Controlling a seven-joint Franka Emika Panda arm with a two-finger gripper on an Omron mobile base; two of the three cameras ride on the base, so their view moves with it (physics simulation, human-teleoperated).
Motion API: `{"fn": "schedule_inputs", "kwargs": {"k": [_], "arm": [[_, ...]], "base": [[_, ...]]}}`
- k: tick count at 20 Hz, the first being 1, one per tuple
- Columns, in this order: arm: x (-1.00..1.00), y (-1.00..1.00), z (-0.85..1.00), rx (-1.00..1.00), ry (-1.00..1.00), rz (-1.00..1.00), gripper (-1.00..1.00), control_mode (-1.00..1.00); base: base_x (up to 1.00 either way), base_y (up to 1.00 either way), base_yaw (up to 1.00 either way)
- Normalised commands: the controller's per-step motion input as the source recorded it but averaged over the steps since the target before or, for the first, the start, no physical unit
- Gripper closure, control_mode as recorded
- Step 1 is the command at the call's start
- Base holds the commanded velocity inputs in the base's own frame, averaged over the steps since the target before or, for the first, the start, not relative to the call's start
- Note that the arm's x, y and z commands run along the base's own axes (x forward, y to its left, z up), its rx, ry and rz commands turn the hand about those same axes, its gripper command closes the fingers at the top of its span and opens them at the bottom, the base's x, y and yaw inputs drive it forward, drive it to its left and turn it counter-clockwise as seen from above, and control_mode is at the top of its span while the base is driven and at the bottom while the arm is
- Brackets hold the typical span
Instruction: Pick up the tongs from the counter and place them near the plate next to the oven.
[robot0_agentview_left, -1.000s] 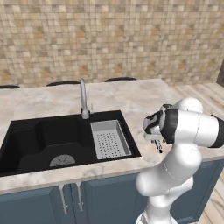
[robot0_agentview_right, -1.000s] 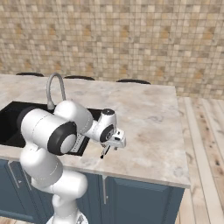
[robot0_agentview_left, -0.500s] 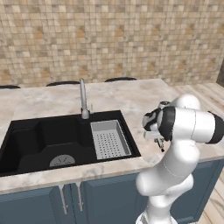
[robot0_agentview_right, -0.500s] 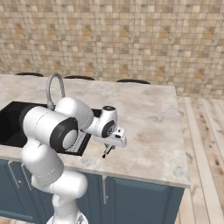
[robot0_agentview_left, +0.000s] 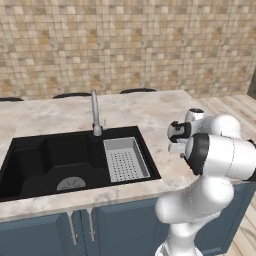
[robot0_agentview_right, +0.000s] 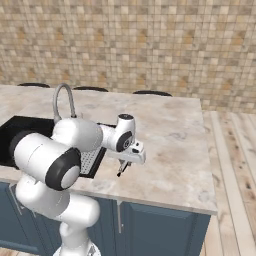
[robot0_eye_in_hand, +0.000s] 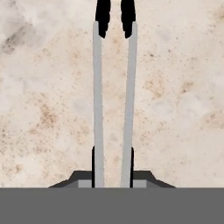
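In the hand view we are seeing the end effector (robot0_eye_in_hand: 112, 168) closing its fingertips (robot0_eye_in_hand: 93, 162) on the tongs (robot0_eye_in_hand: 113, 100), two silver arms running over the marbled worktop (robot0_eye_in_hand: 183, 87). From the right base view we are seeing it beside the sink (robot0_agentview_right: 20, 131). A second ago its jaws were wider.

The counter (robot0_agentview_left: 150, 107) and sink (robot0_agentview_left: 75, 160) are overlooked from behind by both base views, from opposite sides. The counter (robot0_eye_in_hand: 175, 87) is faced closely by the hand view.
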Motion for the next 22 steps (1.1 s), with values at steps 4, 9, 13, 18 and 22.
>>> {"fn": "schedule_inputs", "kwargs": {"k": [4,9,13,18,22], "arm": [[-0.53,-0.05,0.7,0.0,-0.25,0.0,1.0,-1.0],[-0.47,0.0,0.82,-0.02,-0.2,0.0,1.0,-1.0],[-0.39,0.0,0.87,-0.04,-0.2,0.0,1.0,-1.0],[-0.37,0.0,0.89,-0.04,-0.19,0.0,1.0,-1.0],[-0.3,0.0,0.84,-0.02,-0.2,0.0,1.0,-1.0]], "base": [[0.0,0.0,0.0],[0.0,0.0,0.0],[0.0,0.0,0.0],[0.0,0.0,0.0],[0.0,0.0,0.0]]}}
